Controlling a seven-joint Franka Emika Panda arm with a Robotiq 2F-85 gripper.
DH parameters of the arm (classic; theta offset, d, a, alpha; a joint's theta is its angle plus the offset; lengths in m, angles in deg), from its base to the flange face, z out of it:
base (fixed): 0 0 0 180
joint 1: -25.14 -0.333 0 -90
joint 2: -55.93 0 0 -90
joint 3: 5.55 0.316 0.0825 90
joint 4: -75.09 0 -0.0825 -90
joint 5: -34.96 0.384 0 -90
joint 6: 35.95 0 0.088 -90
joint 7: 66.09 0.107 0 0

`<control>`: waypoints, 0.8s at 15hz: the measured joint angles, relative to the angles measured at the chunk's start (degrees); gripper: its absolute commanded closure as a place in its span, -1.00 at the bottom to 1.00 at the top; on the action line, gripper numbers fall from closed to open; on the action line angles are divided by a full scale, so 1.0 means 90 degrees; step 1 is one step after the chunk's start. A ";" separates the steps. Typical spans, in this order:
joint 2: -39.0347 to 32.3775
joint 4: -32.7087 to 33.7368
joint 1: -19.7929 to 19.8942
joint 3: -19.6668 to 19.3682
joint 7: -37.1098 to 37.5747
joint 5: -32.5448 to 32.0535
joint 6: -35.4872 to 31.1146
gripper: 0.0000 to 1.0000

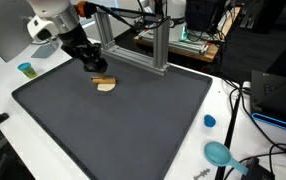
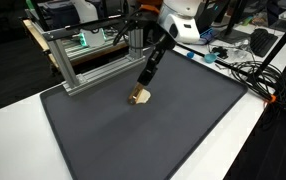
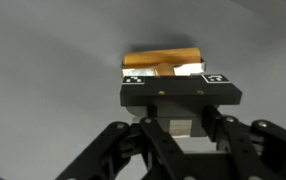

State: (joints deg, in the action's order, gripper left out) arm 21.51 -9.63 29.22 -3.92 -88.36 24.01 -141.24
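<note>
A small wooden roller point(image 1: 105, 84) with an orange top is held above the dark grey mat point(image 1: 133, 125) near its far edge. It also shows in the other exterior view point(image 2: 138, 96). My gripper point(image 1: 96, 69) hangs right over it, fingers closed on its handle point(image 2: 145, 80). In the wrist view the black gripper point(image 3: 178, 110) covers the handle of the roller point(image 3: 163, 60), and a beige part shows between the fingers.
An aluminium frame point(image 1: 153, 45) stands at the mat's far edge, close behind the gripper point(image 2: 88, 60). A teal cup point(image 1: 25, 69), a blue cap point(image 1: 209, 121) and a teal scoop point(image 1: 219, 153) lie on the white table. Cables point(image 2: 253, 70) lie beside the mat.
</note>
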 measured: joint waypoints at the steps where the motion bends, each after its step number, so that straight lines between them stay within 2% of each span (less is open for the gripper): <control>1: 0.0000 -0.0031 -0.0034 -0.0032 0.0086 -0.0040 0.0024 0.57; 7: 0.0195 -0.0228 -0.0062 -0.0118 0.0530 -0.0070 -0.0087 0.57; 12: 0.1622 -0.0995 0.0032 -0.0154 0.1032 0.0221 -0.0412 0.57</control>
State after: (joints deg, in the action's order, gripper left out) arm 36.11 -18.58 29.50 -5.31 -79.07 26.00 -144.95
